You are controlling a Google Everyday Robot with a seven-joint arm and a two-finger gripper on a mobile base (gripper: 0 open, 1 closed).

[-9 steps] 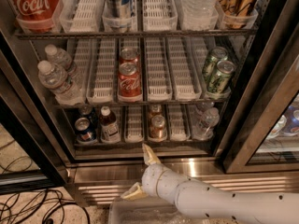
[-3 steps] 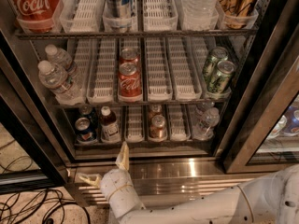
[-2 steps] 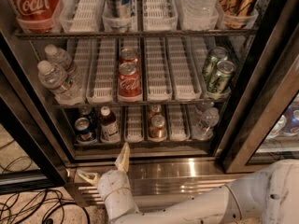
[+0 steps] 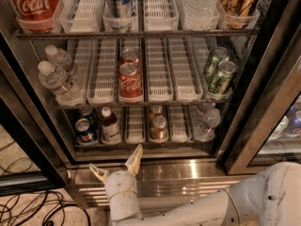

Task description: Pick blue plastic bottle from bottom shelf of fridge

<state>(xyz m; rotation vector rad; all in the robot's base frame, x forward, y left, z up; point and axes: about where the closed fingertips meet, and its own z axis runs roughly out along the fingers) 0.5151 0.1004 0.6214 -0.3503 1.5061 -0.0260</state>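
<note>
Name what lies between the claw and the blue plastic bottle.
Only the bottom shelf steel edge separates the open claw, below, from the blue plastic bottle; camera view.

This is looking like a shop or canteen drinks corner. A glass-door display fridge (image 4: pixel 188 169) is standing with racks of white lane trays (image 4: pixel 158 69), which are holding red cola cans (image 4: pixel 130 81), water bottles (image 4: pixel 56 81) and green cans (image 4: pixel 221 76) in single file. Right of the fridge, a second cooler (image 4: pixel 287 126) is showing more cans. Cables (image 4: pixel 28 206) are lying left of the fridge. The gripper (image 4: pixel 116 166) is hovering before the fridge's steel base, fingers spread.
</note>
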